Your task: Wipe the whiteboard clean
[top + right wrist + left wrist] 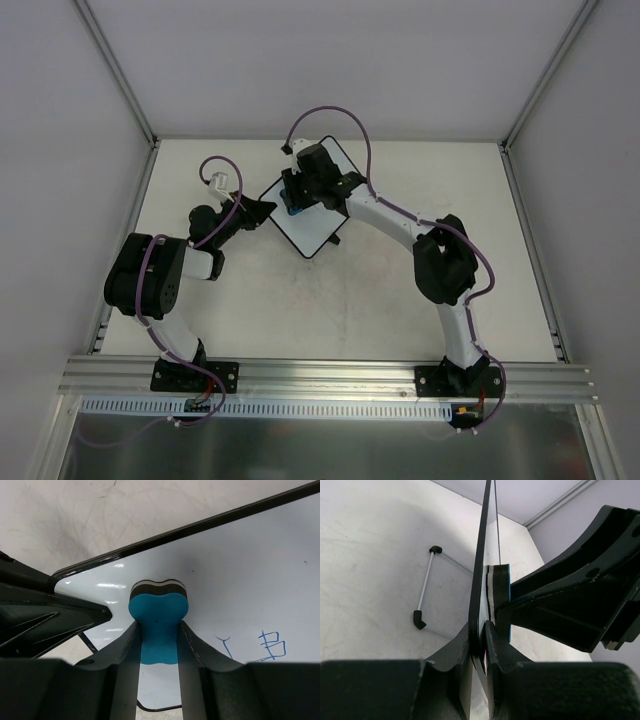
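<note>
The left fingers [492, 645] were clamped together on the near edge of the whiteboard [240, 580], pinching the thin black rim between them. The right fingers [187, 650] were closed on the waist of a blue eraser [159, 612], whose dark felt face was pressed against the white surface just ahead of their tips. The board reached away from the left fingers across the table [350, 310], and the right fingers worked close beside the left pair, near the clamped corner. The board did not lie flat but was held up at a tilt.

The board looked light, thin and stiff, with a glossy face that would probably slide under a push, so the rim was the sensible place to hold it, as the left fingers did. That leaves the face free for wiping. The eraser looked soft and light, a foam body that would give a little in the grip, and its narrow middle suited the fingers.

By count there was one whiteboard and one eraser. Two blue pen marks [270, 645] sat to the right of the right fingers, not yet wiped, with one tiny dark speck further off. Beyond the left fingers, behind the board, lay a frame of pale rods [426, 592] with two black corners.
</note>
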Controlling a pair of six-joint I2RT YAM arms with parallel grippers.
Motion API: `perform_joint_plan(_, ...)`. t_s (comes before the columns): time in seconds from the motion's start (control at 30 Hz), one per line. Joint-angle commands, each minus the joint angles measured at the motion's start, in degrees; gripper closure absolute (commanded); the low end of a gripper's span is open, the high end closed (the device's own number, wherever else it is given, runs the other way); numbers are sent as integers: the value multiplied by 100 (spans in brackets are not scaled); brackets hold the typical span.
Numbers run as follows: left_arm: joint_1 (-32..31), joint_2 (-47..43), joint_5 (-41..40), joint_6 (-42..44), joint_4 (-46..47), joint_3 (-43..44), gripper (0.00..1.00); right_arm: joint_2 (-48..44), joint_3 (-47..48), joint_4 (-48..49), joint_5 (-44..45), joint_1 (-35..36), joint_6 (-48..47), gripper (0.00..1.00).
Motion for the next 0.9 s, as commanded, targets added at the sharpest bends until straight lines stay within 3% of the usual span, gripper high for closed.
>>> perform_joint_plan(0.0,-108,-46,234,392,495,-35,100,166,-269,99,-222,-87,435,100)
perform_joint_plan(0.4,-108,-37,234,348,600,-79,100,26,-1437,732,59,-878,2139,100)
perform_joint_plan(0.67,-108,-28,251,330,574,-62,100,-53,-1983,846,482,-1265,2808,100)
perform_joint_plan(0.87,-108,-28,260,339,565,-62,100,78,-2071,846,157,-1476,3133,100)
